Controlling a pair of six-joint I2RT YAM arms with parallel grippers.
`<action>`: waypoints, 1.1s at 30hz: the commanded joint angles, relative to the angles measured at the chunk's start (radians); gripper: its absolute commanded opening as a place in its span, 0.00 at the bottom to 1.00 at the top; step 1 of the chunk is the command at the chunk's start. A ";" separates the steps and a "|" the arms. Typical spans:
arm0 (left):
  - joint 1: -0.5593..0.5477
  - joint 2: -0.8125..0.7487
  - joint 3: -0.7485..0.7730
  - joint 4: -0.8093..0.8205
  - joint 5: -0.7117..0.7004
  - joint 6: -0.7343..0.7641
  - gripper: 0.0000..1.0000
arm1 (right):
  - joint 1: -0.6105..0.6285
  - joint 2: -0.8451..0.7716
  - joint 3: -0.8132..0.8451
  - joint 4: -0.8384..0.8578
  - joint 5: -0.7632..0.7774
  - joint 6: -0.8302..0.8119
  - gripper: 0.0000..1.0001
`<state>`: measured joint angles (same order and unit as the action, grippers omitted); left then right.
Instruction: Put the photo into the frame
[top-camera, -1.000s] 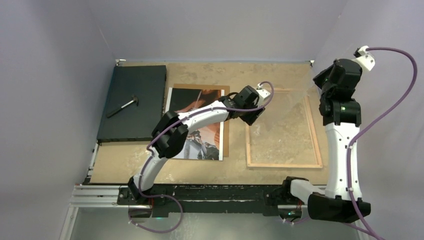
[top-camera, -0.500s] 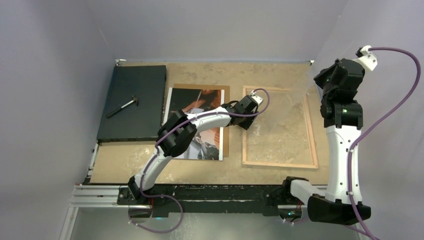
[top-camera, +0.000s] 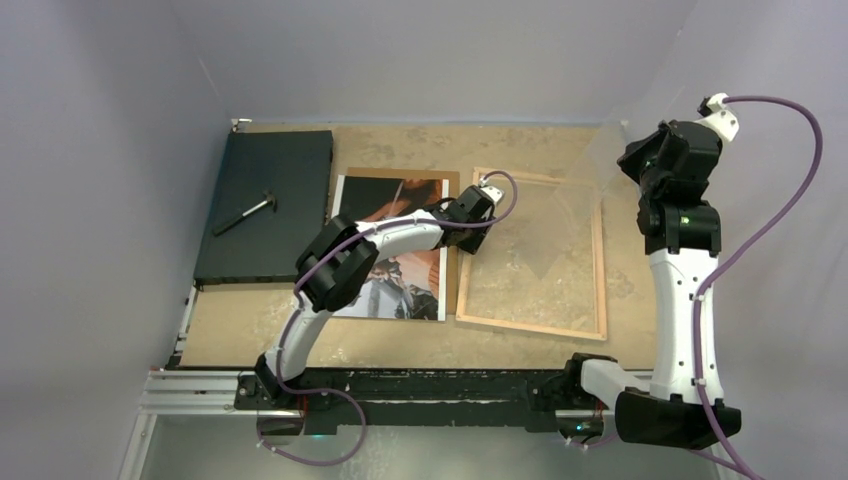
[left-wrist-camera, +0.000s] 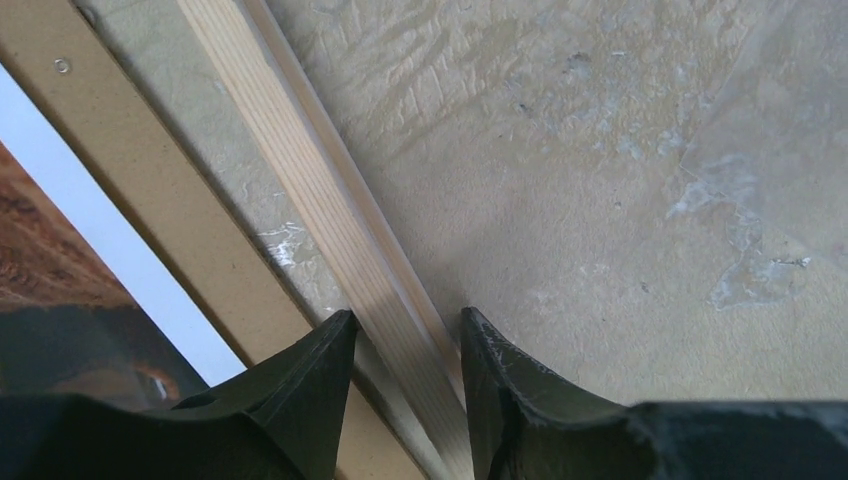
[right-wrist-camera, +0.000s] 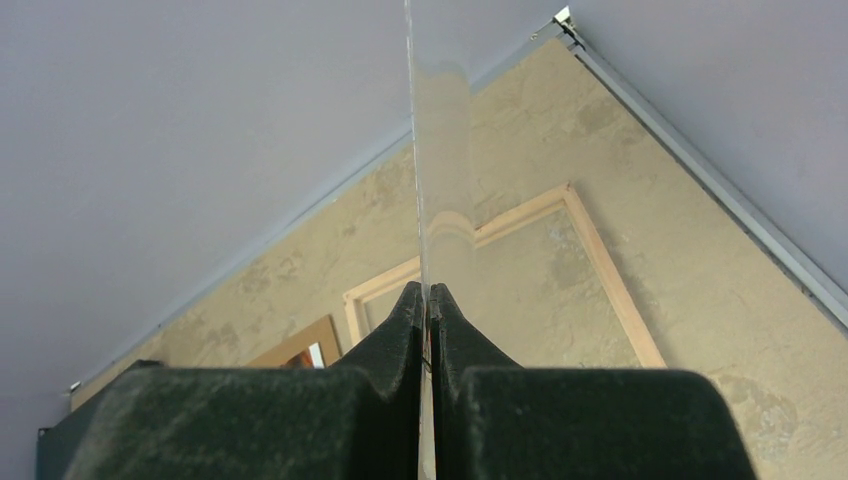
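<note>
Seen from overhead, the left arm stretches across the counter (top-camera: 250, 320) to the frame (top-camera: 530, 328), which lies flat with its pale wooden back upward, slightly askew, on the right half of the surface. The left pincer (left-wrist-camera: 405, 325) straddles the frame's left rail about midway along it, one dark finger on either side of the wood. The fingers are partly open around the rail, not clamped on it.

The photo (top-camera: 410, 285) lies picture side up just to the left of the frame, resting on a brown backing panel (left-wrist-camera: 170, 200) whose edge shows past the print's white border. Only a narrow strip of counter separates the panel from the frame's left rail. The left arm crosses above the print.

On the right, the other arm stands raised well above the counter near the side wall. The right pincer (right-wrist-camera: 426, 295) is clenched on the edge of a clear sheet (right-wrist-camera: 438, 150), held up in the air and seen almost edge-on from the wrist camera, with the frame on the counter beyond it.

At the far left corner lies a black board (top-camera: 265, 180) with a small hammer-like tool (top-camera: 245, 212) on top, just beside the photo and apart from both arms.
</note>
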<state>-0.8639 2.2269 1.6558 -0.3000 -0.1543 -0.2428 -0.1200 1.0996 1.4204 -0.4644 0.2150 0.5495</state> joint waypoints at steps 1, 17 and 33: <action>0.010 -0.043 0.008 -0.057 0.075 0.015 0.46 | -0.004 -0.003 0.023 0.062 -0.049 0.002 0.00; 0.142 -0.580 0.203 -0.354 0.250 0.330 0.85 | -0.003 0.085 0.147 0.208 -0.468 0.096 0.00; 0.484 -0.731 -0.091 -0.274 0.748 0.189 0.84 | -0.003 0.048 -0.038 0.709 -1.082 0.330 0.00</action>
<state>-0.4473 1.4990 1.6272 -0.6140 0.3714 0.0067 -0.1200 1.1782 1.4387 0.0906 -0.7277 0.8062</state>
